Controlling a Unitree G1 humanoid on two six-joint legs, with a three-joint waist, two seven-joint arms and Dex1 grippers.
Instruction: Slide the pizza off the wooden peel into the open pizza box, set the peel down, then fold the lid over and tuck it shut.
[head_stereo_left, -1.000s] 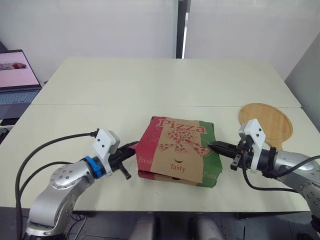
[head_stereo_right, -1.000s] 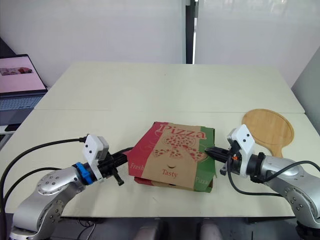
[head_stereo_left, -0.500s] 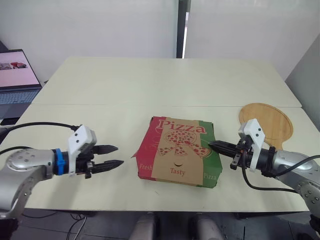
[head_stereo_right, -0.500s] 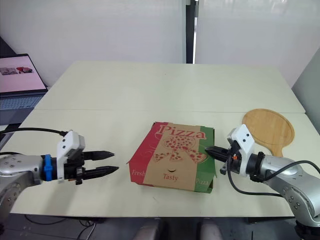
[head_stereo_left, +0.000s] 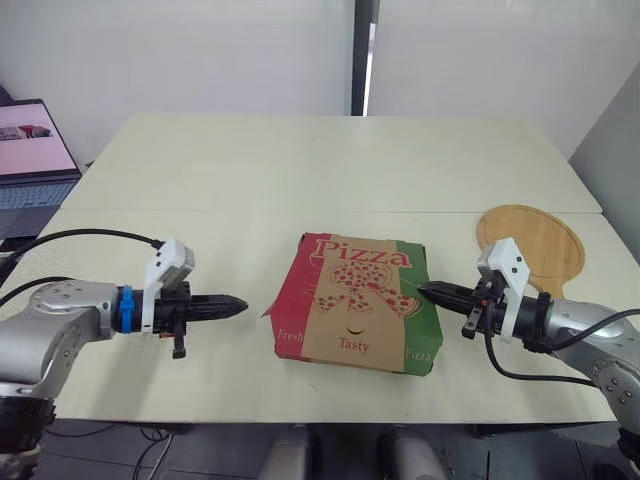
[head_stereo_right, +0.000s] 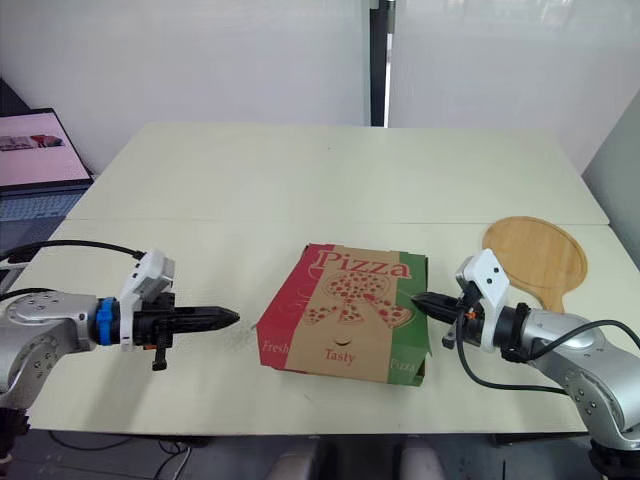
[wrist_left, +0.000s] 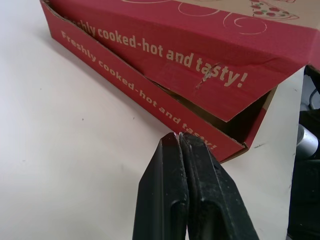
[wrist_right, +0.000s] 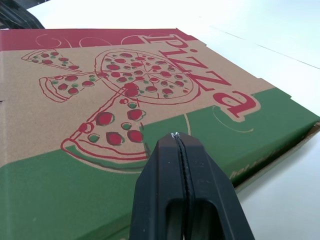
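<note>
The pizza box (head_stereo_left: 355, 315) lies near the table's front edge with its printed lid up. In the left wrist view its red left side (wrist_left: 150, 45) has the lid flap standing slightly proud, with a dark gap under it. My left gripper (head_stereo_left: 242, 303) is shut and empty, tips aimed at that side a short way off. My right gripper (head_stereo_left: 421, 290) is shut, its tips at the green right edge of the lid (wrist_right: 60, 200). The round wooden peel (head_stereo_left: 532, 243) lies flat on the table behind my right arm.
An open laptop (head_stereo_left: 30, 150) sits beyond the table's left edge. Black cables trail from both wrists across the front of the table (head_stereo_left: 300, 170).
My left gripper backed away from the box's left side, and the raised lid dropped flat. It then shut its fingers and edged back toward the box. The right gripper held still.
</note>
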